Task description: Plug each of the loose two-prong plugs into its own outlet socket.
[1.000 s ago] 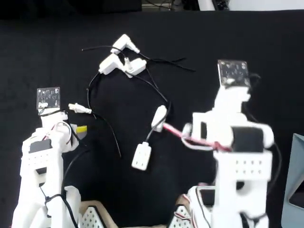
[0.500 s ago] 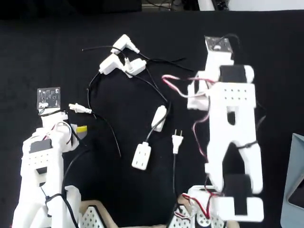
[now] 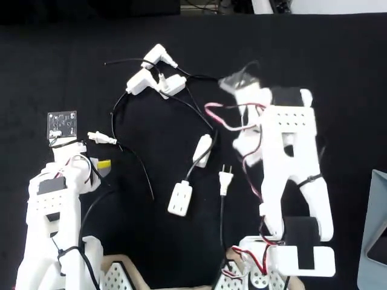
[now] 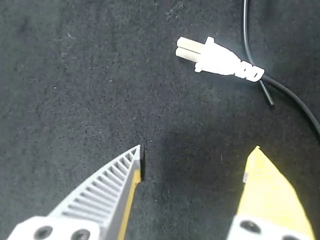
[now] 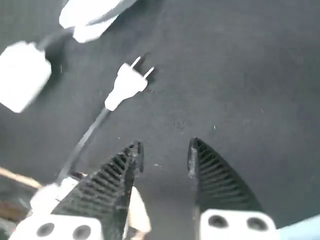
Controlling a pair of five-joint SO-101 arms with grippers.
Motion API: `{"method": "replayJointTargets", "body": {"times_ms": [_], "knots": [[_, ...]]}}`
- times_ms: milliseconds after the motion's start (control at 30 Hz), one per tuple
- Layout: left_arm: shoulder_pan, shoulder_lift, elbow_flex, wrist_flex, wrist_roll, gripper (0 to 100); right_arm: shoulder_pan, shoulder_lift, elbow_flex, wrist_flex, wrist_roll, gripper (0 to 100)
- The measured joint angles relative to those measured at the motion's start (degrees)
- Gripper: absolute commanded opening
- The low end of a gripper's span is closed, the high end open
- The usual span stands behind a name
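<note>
The left claw (image 4: pixel 198 150) stands wide open, empty, near a white 2-prong plug (image 4: pixel 220 57) on the black desk (image 3: pixel 338 54); the right claw (image 5: pixel 166 145), it seems half open, empty, near a second white plug (image 5: pixel 127 85)

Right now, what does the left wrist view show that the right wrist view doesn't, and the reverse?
Left wrist view: the left gripper, open, near a flat-pronged plug on a black cord. Right wrist view: the right gripper, open, near a second plug, with a white socket block farther off. Both: the black table under open fingers.
</note>
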Motion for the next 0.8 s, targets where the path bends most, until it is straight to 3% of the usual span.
{"method": "replayJointTargets", "body": {"times_ms": [233, 400, 533, 800], "knots": [[0.0, 0.0, 0.0, 0.0, 0.0, 32, 0.0, -4.0, 17.1, -14.0, 23.1, 15.9], [0.0, 0.0, 0.0, 0.0, 0.0, 32, -0.1, -6.3, 28.2, -25.4, 34.2, 16.0], [0.0, 0.0, 0.0, 0.0, 0.0, 32, -2.8, -6.4, 31.7, -29.9, 36.4, 16.5], [0.0, 0.0, 0.0, 0.0, 0.0, 32, -8.8, -6.5, 32.0, -32.3, 36.6, 29.3]]}}
